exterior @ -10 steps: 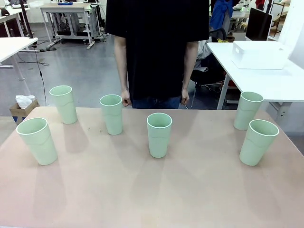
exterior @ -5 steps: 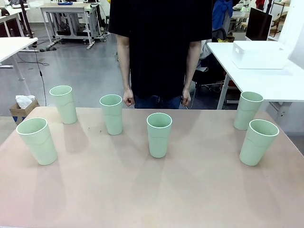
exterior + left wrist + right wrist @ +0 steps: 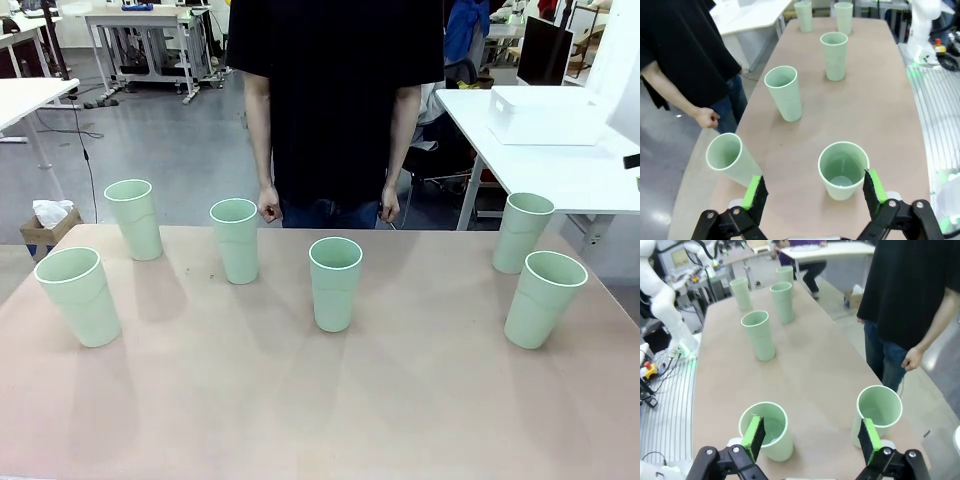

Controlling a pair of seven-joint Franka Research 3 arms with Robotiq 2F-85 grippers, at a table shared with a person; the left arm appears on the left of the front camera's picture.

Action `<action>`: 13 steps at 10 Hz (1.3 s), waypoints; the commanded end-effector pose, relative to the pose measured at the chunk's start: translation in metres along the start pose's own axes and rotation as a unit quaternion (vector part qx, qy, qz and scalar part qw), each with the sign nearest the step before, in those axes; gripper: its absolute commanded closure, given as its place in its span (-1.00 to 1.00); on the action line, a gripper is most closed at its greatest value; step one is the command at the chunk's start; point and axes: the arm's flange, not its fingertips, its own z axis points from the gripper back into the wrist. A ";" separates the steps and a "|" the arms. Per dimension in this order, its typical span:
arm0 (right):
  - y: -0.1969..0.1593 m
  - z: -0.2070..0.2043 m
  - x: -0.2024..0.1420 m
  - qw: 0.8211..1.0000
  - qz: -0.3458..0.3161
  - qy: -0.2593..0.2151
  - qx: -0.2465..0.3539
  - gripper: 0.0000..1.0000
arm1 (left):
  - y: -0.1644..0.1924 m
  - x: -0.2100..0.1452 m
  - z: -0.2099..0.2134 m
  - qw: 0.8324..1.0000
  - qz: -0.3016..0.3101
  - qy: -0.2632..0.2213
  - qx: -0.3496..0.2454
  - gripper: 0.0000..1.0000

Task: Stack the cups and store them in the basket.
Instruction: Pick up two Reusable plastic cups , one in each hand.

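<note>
six upright cups [image 3: 335, 290] (basket [image 3: 545, 120] well apart)

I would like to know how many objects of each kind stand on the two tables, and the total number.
Mint-green cups: 6
White basket: 1
Total: 7

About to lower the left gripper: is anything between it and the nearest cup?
Nothing visible does. The left gripper is open, and the nearest cup stands upright in plain sight just ahead of it.
</note>
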 end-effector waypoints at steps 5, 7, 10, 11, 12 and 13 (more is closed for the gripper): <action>-0.065 -0.007 -0.073 0.997 0.004 -0.079 0.017 -1.00 | 0.001 -0.058 0.013 0.993 -0.052 -0.105 -0.025 -1.00; -0.043 -0.003 -0.070 0.998 0.000 -0.046 0.033 -1.00 | -0.001 -0.050 0.012 0.998 -0.036 -0.057 -0.012 -1.00; -0.053 -0.004 -0.077 0.998 -0.002 -0.053 0.029 -1.00 | -0.001 -0.058 0.010 0.997 -0.041 -0.068 -0.014 -1.00; -0.081 -0.020 -0.077 0.996 0.001 -0.068 0.055 -1.00 | 0.008 -0.078 0.009 0.995 -0.033 -0.091 -0.013 -1.00; -0.098 -0.030 -0.080 0.993 0.012 -0.083 0.079 -1.00 | 0.007 -0.097 0.010 0.993 -0.032 -0.114 -0.019 -1.00; -0.113 -0.036 -0.085 0.991 0.021 -0.099 0.093 -1.00 | 0.006 -0.109 0.013 0.990 -0.036 -0.136 -0.016 -1.00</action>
